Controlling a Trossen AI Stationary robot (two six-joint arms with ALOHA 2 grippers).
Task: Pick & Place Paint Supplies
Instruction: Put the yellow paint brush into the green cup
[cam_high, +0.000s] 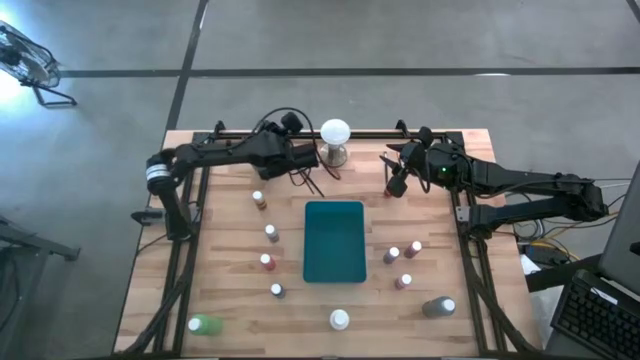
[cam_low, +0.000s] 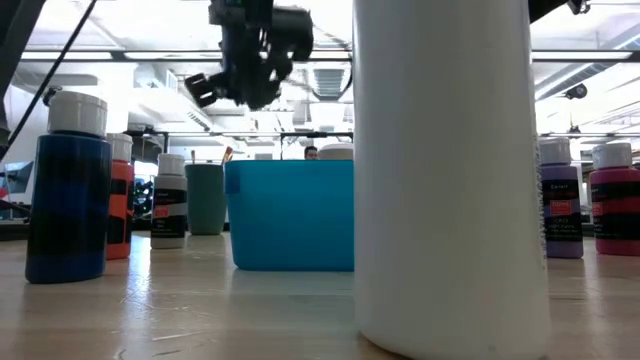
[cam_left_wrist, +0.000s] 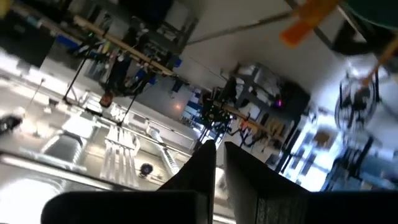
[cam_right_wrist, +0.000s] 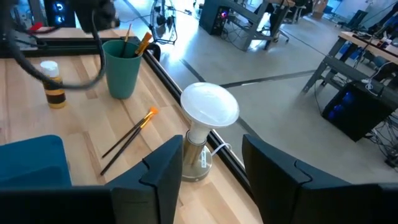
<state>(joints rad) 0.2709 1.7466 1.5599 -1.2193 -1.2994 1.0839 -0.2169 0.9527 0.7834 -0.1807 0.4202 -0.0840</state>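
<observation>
Small white-capped paint bottles stand upright round the teal tray (cam_high: 334, 240): a brown one (cam_high: 260, 200), a red one (cam_high: 267, 262), a purple one (cam_high: 391, 255), a larger green one (cam_high: 205, 323) and a grey one (cam_high: 438, 307). At the far edge a green cup (cam_right_wrist: 121, 68) holds brushes (cam_right_wrist: 135, 42). Two more brushes (cam_right_wrist: 127, 140) lie flat on the table beside it. My left gripper (cam_low: 250, 60) hangs above the cup; its fingers (cam_left_wrist: 205, 171) stand a narrow gap apart with nothing between them. My right gripper (cam_right_wrist: 208, 168) waits open at the far right, facing the white ball.
A white ball on a metal base (cam_high: 335, 140) stands at the far edge between the two arms. A big white bottle (cam_low: 450, 170) stands at the near edge, right in front of the low camera. The black frame rail (cam_high: 250, 133) runs along the far edge.
</observation>
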